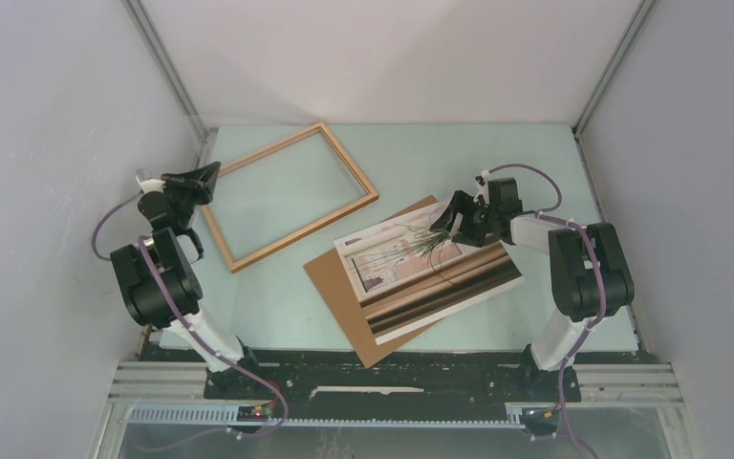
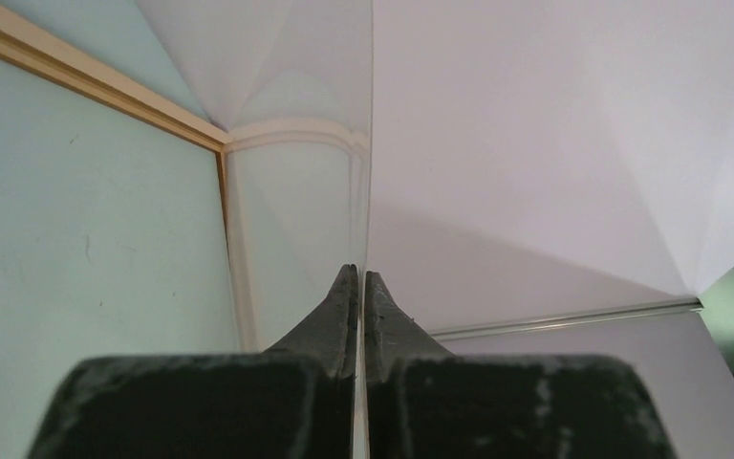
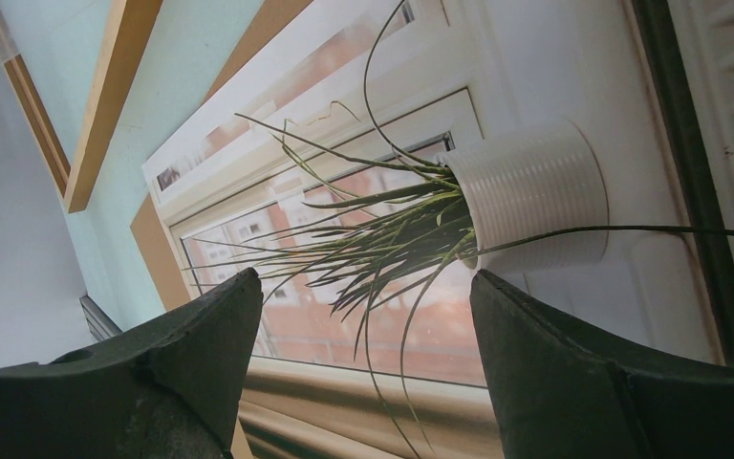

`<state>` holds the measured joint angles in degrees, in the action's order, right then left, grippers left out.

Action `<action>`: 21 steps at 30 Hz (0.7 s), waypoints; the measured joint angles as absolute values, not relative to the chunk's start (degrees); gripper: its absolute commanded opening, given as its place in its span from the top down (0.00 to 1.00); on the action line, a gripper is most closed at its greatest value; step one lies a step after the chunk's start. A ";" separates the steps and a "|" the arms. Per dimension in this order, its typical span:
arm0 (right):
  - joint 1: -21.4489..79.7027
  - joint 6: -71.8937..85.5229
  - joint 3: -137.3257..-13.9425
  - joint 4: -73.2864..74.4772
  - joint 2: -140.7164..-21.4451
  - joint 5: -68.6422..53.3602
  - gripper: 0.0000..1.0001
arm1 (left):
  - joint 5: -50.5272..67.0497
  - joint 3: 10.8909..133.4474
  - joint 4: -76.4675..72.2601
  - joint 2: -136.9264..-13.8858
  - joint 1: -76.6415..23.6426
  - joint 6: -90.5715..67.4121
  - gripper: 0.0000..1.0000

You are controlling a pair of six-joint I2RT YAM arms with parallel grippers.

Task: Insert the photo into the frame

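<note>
Near edge, centre: brown board (image 1: 336,287) is lying flat and askew on the table (image 1: 248,311). The photo (image 1: 440,277) is lying on top of it, covering most of it. Only the board's left, near and far corners are showing.

Right gripper (image 1: 446,222) is hovering over the photo's far end, above the printed potted plant (image 3: 526,196). Its fingers (image 3: 201,335) are standing wide apart with nothing between them. Cannot tell whether the tips are touching the print.

Far left: the frame (image 1: 296,235) is lying flat and empty, teal table showing through it. It is sitting near the board but apart from it.

Left edge, by the frame's left corner: left gripper (image 1: 208,177) is pointing at the frame. Its fingers (image 2: 339,316) are pressing together, pinching what looks like a thin clear pane (image 2: 296,210) standing on edge. The pane is mirroring the frame's rail.
</note>
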<state>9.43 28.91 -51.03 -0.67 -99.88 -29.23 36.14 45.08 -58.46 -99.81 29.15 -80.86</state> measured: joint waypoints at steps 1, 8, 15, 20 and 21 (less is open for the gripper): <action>9.43 28.91 -51.03 -0.67 -99.88 -29.23 0.12 | 35.97 44.53 -59.05 -99.81 29.08 -81.38 1.00; 9.43 28.91 -51.03 -0.67 -99.88 -29.26 0.12 | 33.93 41.89 -64.03 -102.74 28.95 -86.06 1.00; 9.45 28.91 -51.03 -0.67 -99.88 -29.23 0.12 | 32.64 39.00 -67.18 -103.94 28.95 -88.16 0.97; 9.63 28.88 -51.05 -0.67 -99.88 -28.95 0.12 | 32.47 38.13 -65.78 -103.90 28.99 -86.37 0.88; 9.74 28.86 -51.05 -0.67 -99.88 -28.77 0.12 | 32.42 38.13 -64.82 -103.72 29.02 -85.30 0.85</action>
